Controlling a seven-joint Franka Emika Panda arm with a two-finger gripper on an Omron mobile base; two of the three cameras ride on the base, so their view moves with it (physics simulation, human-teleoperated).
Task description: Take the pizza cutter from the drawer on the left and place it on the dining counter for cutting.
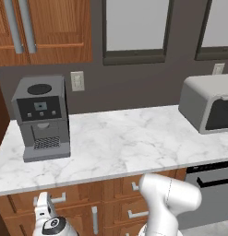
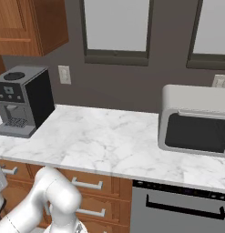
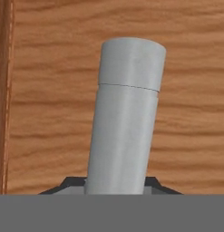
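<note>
The tool (image 3: 118, 183) is clenched on the silver bar handle (image 3: 124, 118) of the drawer (image 3: 190, 113) — in the hand view the grey bar rises from between the two dark fingertips (image 3: 68, 185) and fills the middle of the picture, with the medium-brown wood of the drawer front close behind it. The bar leans a little to the right in that view (the view rolls with the hand, so this says nothing sure about the room). A darker vertical seam in the wood runs along the left edge.

The pizza cutter cannot be seen; the drawer front looks flush with the wood around it, though from so close that is hard to judge.

From the base views the white arm (image 1: 168, 198) bends down in front of the brown cabinet fronts, below the front edge of the marble worktop (image 1: 129, 143). On that worktop a grey coffee machine (image 1: 41, 117) stands near the left end, and a grey microwave (image 2: 196, 120) stands at the right end, well apart from it. A wall outlet (image 1: 77, 81) sits just above the worktop's back edge, beside the coffee machine. Under the right end — below the microwave — is a grey appliance front with a dark bar handle (image 2: 184, 211).
</note>
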